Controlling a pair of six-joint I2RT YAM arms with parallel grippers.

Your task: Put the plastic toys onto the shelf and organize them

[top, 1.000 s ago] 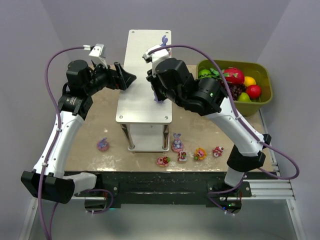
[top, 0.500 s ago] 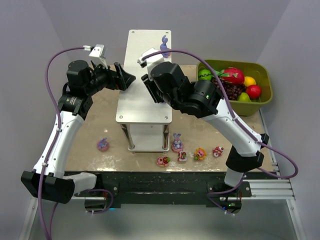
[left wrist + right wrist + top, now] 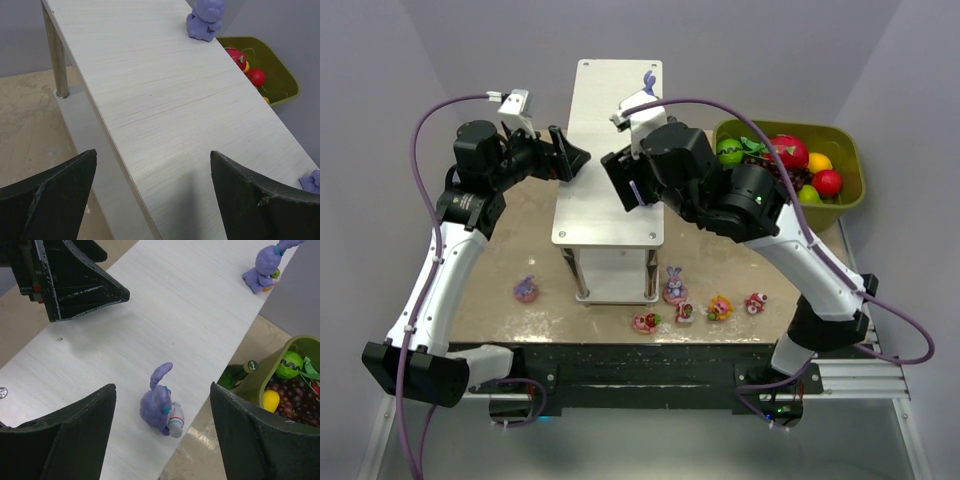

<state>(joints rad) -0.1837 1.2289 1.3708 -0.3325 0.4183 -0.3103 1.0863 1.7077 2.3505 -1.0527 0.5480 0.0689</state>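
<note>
- Top view: the left pincer (image 3: 575, 158) hangs wide open and empty at the left long edge of the shelf (image 3: 600, 110).
- The right pincer (image 3: 628, 182) is over the board's right side. Its body hides nearly all of the near bunny (image 3: 636, 189) beneath it, leaving only a purple sliver.
- Beyond the right pincer, at the shelf's far end, stands the far bunny (image 3: 648, 80), which makes two on the top board.
- Six loose toys (image 3: 674, 285) lie on the table (image 3: 510, 250), nearer the bases than both pincers. Five are below the right pincer and one is below the left. Their shapes are too small to read.
- A green bin (image 3: 850, 150) of fruit sits right of the right pincer.
- Left wrist view: between the wide fingers (image 3: 50, 200) there is only bare board. The far bunny's head is cut off ahead, and a purple scrap (image 3: 312, 181) is clipped at the right edge.
- Right wrist view: the pincer gapes wide and holds nothing. The near bunny sits between the fingers (image 3: 70, 440), touching neither, and I cannot tell whether it is upright. The far bunny's ear tip is cut off ahead.
</note>
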